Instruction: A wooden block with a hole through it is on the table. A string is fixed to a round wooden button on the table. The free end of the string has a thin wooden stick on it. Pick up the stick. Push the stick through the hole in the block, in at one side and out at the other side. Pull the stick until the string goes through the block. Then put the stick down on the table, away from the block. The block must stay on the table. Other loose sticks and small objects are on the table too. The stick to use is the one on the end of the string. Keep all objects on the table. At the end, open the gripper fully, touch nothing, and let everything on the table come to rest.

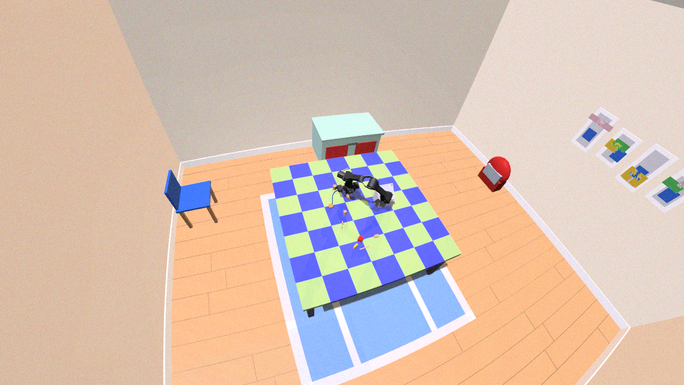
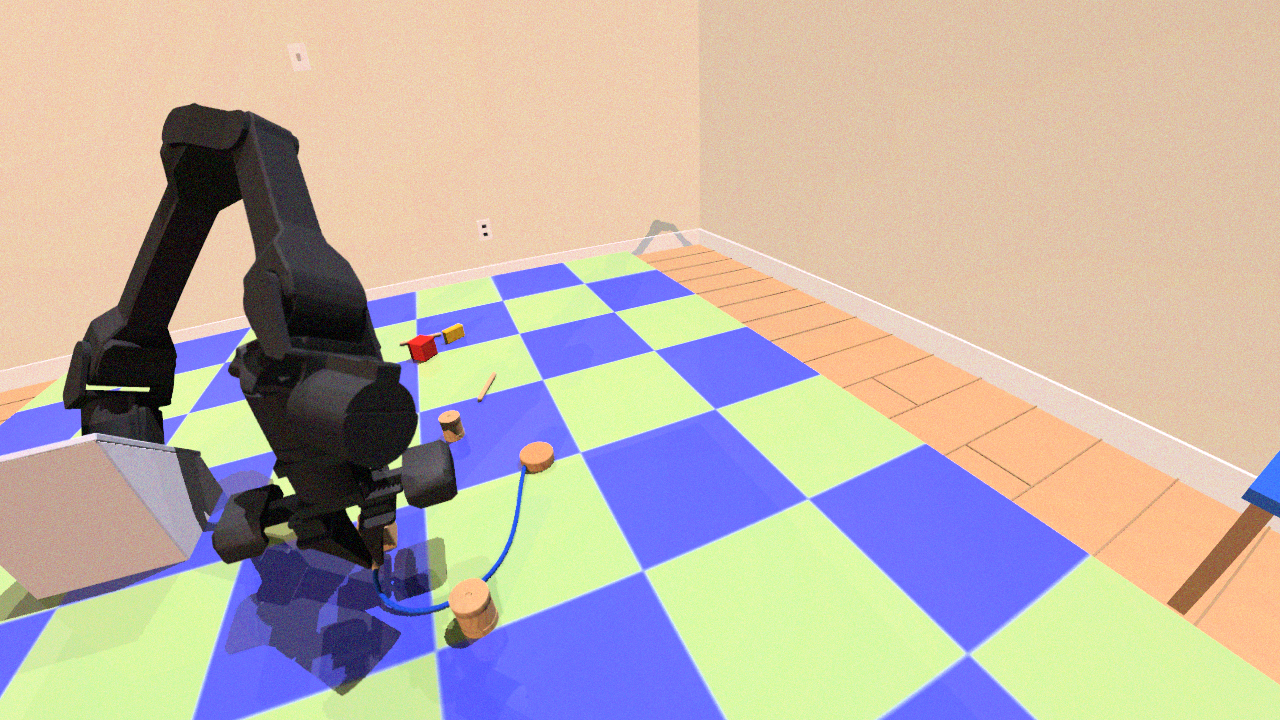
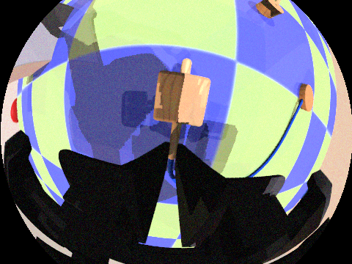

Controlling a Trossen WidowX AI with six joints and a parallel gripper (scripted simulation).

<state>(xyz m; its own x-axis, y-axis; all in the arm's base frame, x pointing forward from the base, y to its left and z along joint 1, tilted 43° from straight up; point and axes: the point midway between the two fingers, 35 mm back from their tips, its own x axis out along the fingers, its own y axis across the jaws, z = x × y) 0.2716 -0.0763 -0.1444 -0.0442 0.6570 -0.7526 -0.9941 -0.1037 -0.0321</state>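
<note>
At the left of the exterior view, the jaws [image 1: 346, 191] [image 2: 374, 553] pinch the stick [image 2: 376, 565] [image 3: 174, 141] near its string end. In the wrist view its front end shows beyond the wooden block [image 1: 348, 196] [image 2: 388, 535] [image 3: 194, 99], so it looks threaded, with its rear still outside. I'd ease it on along the hole's line, without tilting, stopping before the fingertips bump the block. Then let go, go round, grip the protruding end and draw straight out, gently enough that the block stays on the bench [image 1: 313, 292] [image 2: 733, 626] [image 3: 147, 29].

Rightward lie the red cube [image 1: 360, 238] [image 2: 422, 348], well off, and a small wooden cylinder [image 1: 344, 212] [image 2: 451, 426] [image 3: 270, 8]. The nearer cylinder [image 1: 334, 187] [image 2: 472, 608] sits by the blue string [image 1: 333, 197] [image 2: 512, 528] [image 3: 275, 150] and could snag it or be knocked. Past it lies a loose stick [image 1: 342, 224] [image 2: 486, 387], not the one to use; rightmost, the button [image 1: 330, 206] [image 2: 537, 456] [image 3: 306, 97] anchors the string, whose slack must feed freely.
</note>
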